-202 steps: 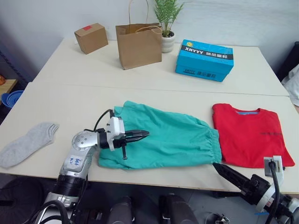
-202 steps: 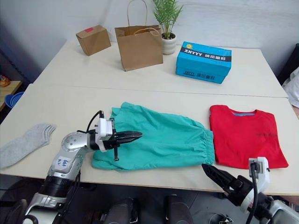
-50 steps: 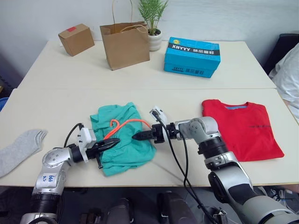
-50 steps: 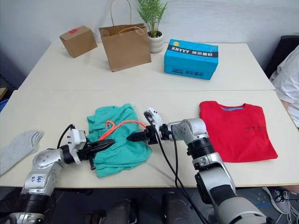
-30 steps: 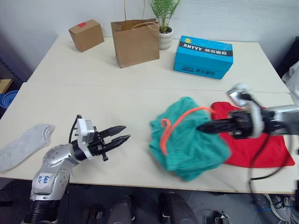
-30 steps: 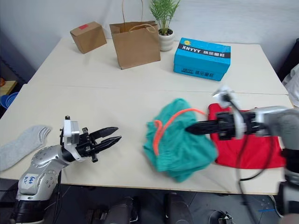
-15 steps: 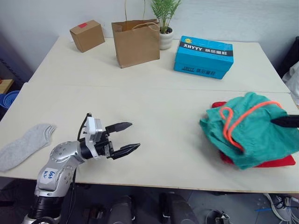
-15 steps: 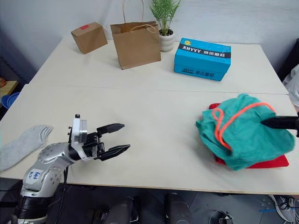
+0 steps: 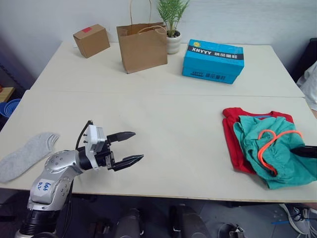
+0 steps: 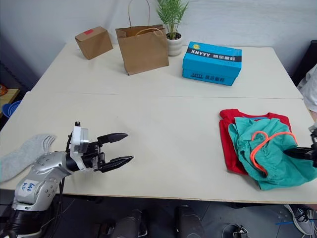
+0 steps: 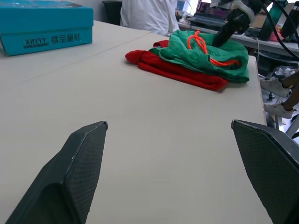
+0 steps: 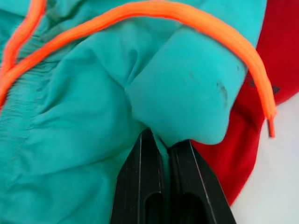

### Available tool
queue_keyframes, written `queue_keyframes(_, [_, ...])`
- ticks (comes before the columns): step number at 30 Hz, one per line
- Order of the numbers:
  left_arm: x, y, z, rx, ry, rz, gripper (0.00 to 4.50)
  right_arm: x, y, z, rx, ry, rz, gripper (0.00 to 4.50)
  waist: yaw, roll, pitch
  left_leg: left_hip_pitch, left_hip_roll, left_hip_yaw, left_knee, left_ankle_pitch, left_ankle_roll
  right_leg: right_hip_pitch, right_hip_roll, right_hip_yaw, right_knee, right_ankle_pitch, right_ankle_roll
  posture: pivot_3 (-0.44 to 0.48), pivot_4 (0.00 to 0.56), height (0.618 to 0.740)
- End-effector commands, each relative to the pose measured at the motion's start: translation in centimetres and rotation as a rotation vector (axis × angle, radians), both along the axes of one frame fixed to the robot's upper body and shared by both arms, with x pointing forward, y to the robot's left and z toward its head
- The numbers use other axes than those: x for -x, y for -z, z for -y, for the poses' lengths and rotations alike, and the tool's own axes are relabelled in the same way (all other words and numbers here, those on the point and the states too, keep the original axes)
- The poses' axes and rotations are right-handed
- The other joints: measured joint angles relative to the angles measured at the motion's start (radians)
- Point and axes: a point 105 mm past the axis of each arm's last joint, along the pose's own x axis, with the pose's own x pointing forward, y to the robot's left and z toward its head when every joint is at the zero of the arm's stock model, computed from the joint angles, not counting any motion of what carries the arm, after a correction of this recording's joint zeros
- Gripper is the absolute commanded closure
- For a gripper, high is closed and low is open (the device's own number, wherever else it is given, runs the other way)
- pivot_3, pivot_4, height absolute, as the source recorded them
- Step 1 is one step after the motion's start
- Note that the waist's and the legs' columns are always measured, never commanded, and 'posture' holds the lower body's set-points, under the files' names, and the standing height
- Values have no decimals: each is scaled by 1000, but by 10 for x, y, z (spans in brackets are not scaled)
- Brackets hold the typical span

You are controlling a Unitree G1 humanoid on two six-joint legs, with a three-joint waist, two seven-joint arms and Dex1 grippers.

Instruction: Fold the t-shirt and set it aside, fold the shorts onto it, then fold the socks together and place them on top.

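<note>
The red t-shirt (image 9: 229,135) lies folded at the table's right end. The teal shorts (image 9: 270,161) are bunched on top of it, their orange drawstring (image 9: 266,145) looping across them. My right gripper (image 9: 293,148) reaches in from the right edge and is shut on a fold of the shorts (image 12: 177,107). The grey socks (image 9: 26,155) lie flat near the front left edge. My left gripper (image 9: 132,147) hovers open above bare table to the right of the socks, holding nothing, its fingers (image 11: 77,170) spread wide.
On the far table stand a small cardboard box (image 9: 91,40), a brown paper bag (image 9: 142,42), a potted plant (image 9: 173,27) and a blue shoebox (image 9: 213,54). A seam (image 9: 148,92) joins the two tables. A person in white (image 9: 311,79) is at the right edge.
My right gripper carried the shorts from the table's middle rightwards and lowered them onto the t-shirt. My left gripper opened wider and stayed in about the same place.
</note>
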Motion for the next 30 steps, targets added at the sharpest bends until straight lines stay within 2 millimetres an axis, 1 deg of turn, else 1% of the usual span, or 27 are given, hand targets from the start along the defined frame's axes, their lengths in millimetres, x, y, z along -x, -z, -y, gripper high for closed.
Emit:
queue_keyframes(1, [5, -11, 0, -8, 16, 44, 48, -8, -13, 14, 67, 72, 119, 4500, 0, 0, 0, 0, 0, 0, 0, 0, 0, 0, 0, 0, 0, 0, 0, 0, 150, 740])
queue_keyframes(3, [6, -12, -3, -23, 17, 46, 0, 1, -23, 15, 71, 31, 124, 3964, 1, 2, 0, 0, 0, 1, 0, 0, -1, 0, 0, 1, 0, 0, 0, 0, 150, 740])
queue_keyframes(4, [6, -13, -5, -26, 16, 45, 0, 3, -30, 18, 79, 41, 138, 3782, 2, 2, 0, 0, 0, 1, 0, 1, -1, 0, 0, 1, 0, 0, 0, 0, 150, 740])
queue_keyframes(5, [7, -13, -8, -32, 14, 38, 0, 7, -39, 20, 86, 37, 153, 3403, 2, 2, 0, 0, 0, 1, 0, 1, -1, 0, 0, 1, 1, 0, 0, 0, 150, 740])
queue_keyframes(7, [10, -4, -17, -86, 15, 2, 0, 24, -53, 24, 161, -27, 109, 2704, 3, 4, 0, 0, 0, 1, 0, 1, -1, -1, 0, 1, 1, 0, 0, 0, 150, 740])
queue_keyframes(9, [10, 0, -24, -100, 1, -24, 0, 33, -65, 21, 215, -94, 107, 2023, 2, 5, 1, 1, 0, 1, -2, 0, -1, -1, 0, 1, 0, -1, 0, 0, 150, 740])
queue_keyframes(11, [6, -2, -30, -99, -31, -16, 0, 28, -80, 14, 240, -127, 203, 1319, -1, 3, 1, 2, 0, 1, -2, -1, 1, 0, 0, 1, 0, -1, 0, 0, 150, 740])
queue_keyframes(12, [4, -3, -33, -98, -45, -14, 0, 23, -88, 7, 256, -160, 262, 1012, -6, 2, 2, 2, 1, 1, -2, -2, 4, 1, 1, 1, 0, -1, 0, 0, 150, 740])
queue_keyframes(14, [0, -5, -38, -98, -75, -1, 0, 16, -97, -5, 296, -218, 342, 272, -13, 1, 2, 3, 1, 1, -1, -2, 4, 2, 1, 1, 0, 0, -1, 0, 150, 740])
queue_keyframes(15, [-3, -7, -42, -96, -106, 14, 0, 5, -103, -24, 305, -282, 440, 20, -14, 1, 2, 4, 1, 1, -2, -2, 4, 2, 1, 1, 0, 0, -1, 0, 150, 740])
queue_keyframes(16, [-5, -9, -47, -94, -136, 27, 0, -5, -108, -40, 336, -332, 540, 20, -18, 0, 2, 4, 1, 1, -2, -2, 4, 2, 1, 1, 0, 0, -1, 0, 150, 740])
queue_keyframes(17, [-7, -10, -53, -92, -165, 33, 0, -12, -111, -57, 332, -378, 616, 20, -23, -1, 2, 4, 2, 1, -2, -2, 3, 2, 1, 1, 0, 0, -1, 0, 150, 740])
queue_keyframes(19, [-7, -9, -60, -95, -209, 35, 0, -20, -112, -82, 310, -426, 718, 20, -24, -1, 2, 4, 2, 1, -2, -1, 1, 1, 2, 1, 1, 0, -1, 0, 150, 740])
queue_keyframes(20, [-6, -7, -66, -108, -239, 40, 0, -22, -110, -95, 274, -443, 766, 20, -21, -1, 2, 3, 1, 0, -3, 2, -4, 1, 2, 1, 2, 0, 0, 0, 150, 740])
queue_keyframes(21, [-6, -6, -69, -118, -259, 44, 0, -23, -110, -104, 251, -450, 799, 20, -19, -1, 2, 3, 1, 0, -4, 3, -5, 1, 2, 1, 2, -1, 1, 0, 150, 740])
queue_keyframes(23, [-8, -5, -94, -125, -418, 114, 0, -22, -90, -129, 210, -522, 839, 20, -12, -1, 2, 2, 1, 0, -4, 3, -6, -1, 2, 1, 2, -2, 1, 0, 150, 740])
queue_keyframes(25, [0, 3, -118, -133, -559, 129, 0, -18, -70, -153, 158, -614, 878, 20, -4, -5, 1, 1, 2, -1, -4, 2, -5, -1, 2, 0, 1, -2, 1, 0, 150, 740])
queue_keyframes(27, [16, 12, -139, -159, -664, 113, 0, -10, -58, -176, 62, -707, 931, 20, -5, -7, 1, 1, 2, 0, -4, 1, -4, -1, 2, 0, 0, -2, 1, 0, 150, 740])
queue_keyframes(28, [24, 15, -149, -178, -709, 120, 0, -8, -54, -184, 3, -713, 949, 20, -6, -7, 2, 1, 2, 0, -4, 0, -3, 0, 1, 0, 0, -2, 1, 0, 150, 740])
queue_keyframes(29, [33, 15, -157, -187, -757, 128, 0, -7, -49, -192, -22, -728, 951, 20, -6, -7, 2, 1, 2, 1, -4, -3, 3, 0, 0, 1, 0, -2, 1, 0, 150, 740])
queue_keyframes(30, [43, 17, -167, -196, -817, 127, 0, -6, -44, -203, -55, -739, 967, 20, -6, -7, 2, 1, 1, 1, -4, -5, 6, 0, -1, 1, 0, -2, 1, 0, 150, 740])
